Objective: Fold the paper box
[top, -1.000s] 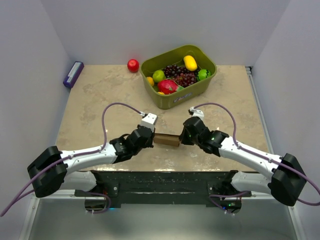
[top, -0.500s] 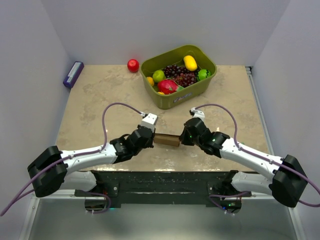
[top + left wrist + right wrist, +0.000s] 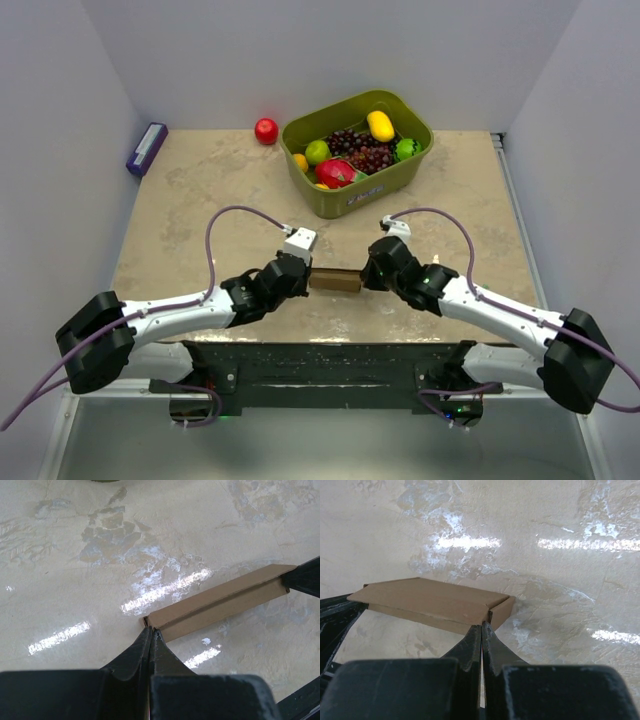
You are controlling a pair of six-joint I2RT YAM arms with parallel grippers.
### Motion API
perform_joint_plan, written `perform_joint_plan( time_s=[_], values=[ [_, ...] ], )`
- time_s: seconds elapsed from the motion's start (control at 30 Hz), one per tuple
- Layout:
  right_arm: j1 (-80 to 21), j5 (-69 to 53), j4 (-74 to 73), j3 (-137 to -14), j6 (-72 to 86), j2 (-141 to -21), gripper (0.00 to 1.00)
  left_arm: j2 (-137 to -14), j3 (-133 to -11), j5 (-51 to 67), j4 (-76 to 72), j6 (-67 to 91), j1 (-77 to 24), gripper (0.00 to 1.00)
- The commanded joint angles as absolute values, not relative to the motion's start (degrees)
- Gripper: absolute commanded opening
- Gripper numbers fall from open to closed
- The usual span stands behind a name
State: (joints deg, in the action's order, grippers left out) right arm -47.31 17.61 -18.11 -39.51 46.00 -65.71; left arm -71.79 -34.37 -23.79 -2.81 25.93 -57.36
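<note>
The paper box (image 3: 333, 281) is a small flat brown cardboard box lying on the table between my two grippers. My left gripper (image 3: 306, 277) is shut, with its tips against the box's left end. In the left wrist view the closed fingertips (image 3: 151, 630) touch the box's near corner (image 3: 220, 602). My right gripper (image 3: 364, 278) is shut too, at the box's right end. In the right wrist view its tips (image 3: 481, 626) meet the box's (image 3: 430, 597) near right corner. Neither view shows cardboard between the fingers.
An olive-green bin (image 3: 410, 165) full of fruit stands behind the box at the back. A red fruit (image 3: 266, 131) lies left of the bin. A small purple box (image 3: 146, 148) lies at the back left edge.
The right gripper has shifted slightly to the right. The box and the left gripper have barely moved.
</note>
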Motion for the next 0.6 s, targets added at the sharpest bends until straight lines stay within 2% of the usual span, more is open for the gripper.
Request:
perform_joint_plan(
  time_s=[0.0,0.47,0.5,0.57],
  values=[
    [-47.2,22.7,-25.0,-38.1,44.1,-68.7,0.00,-73.3,-34.5,-22.5,2.5,26.4,-57.8,0.00],
    [-47.3,22.3,-28.7,-39.7,43.2,-68.6,0.00,-74.4,-34.9,-22.7,2.5,26.3,-58.0,0.00],
    [-47.2,21.8,-29.2,-40.3,43.2,-68.6,0.03,-74.4,-35.0,-22.7,2.5,26.3,-58.0,0.00],
    [-47.3,20.5,-30.0,-42.0,43.2,-68.0,0.22,-74.4,-35.2,-22.8,2.5,26.3,-58.0,0.00]
  ],
)
